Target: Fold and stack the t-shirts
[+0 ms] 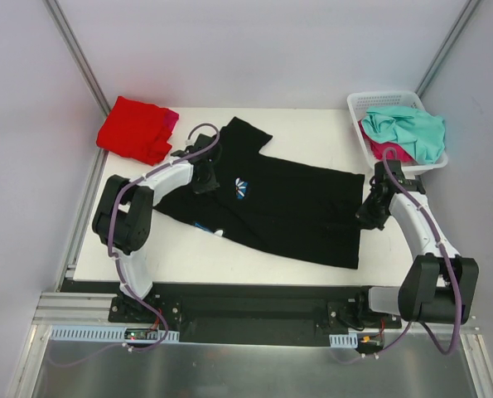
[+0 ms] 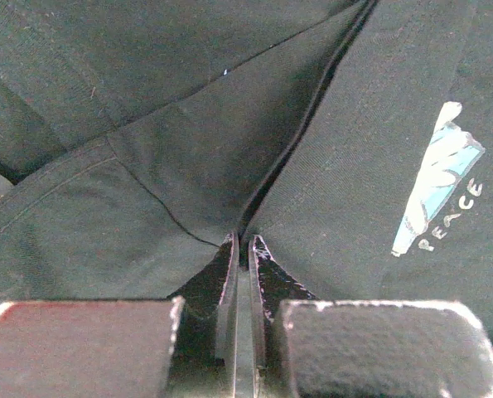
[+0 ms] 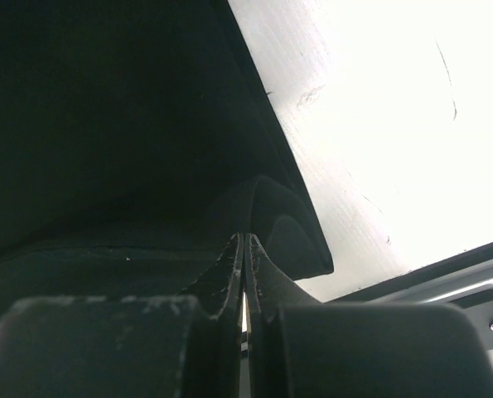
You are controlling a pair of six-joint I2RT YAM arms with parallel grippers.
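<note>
Right end effector (image 3: 244, 240) pinches black t-shirt (image 3: 105, 99) beside basket (image 1: 387, 94).

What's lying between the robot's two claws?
The large black cloth t-shirt stretches between the left gripper and right gripper, shown in the top view.

Left arm folds at the elbow and reaches rightward, left gripper (image 1: 203, 176) pinched tight on the black t-shirt (image 1: 304, 207) — right arm bends at the elbow, right gripper (image 1: 369, 217) clamped on the same shirt's right edge.

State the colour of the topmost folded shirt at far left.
Bright red shirt; top external view shows best.
</note>
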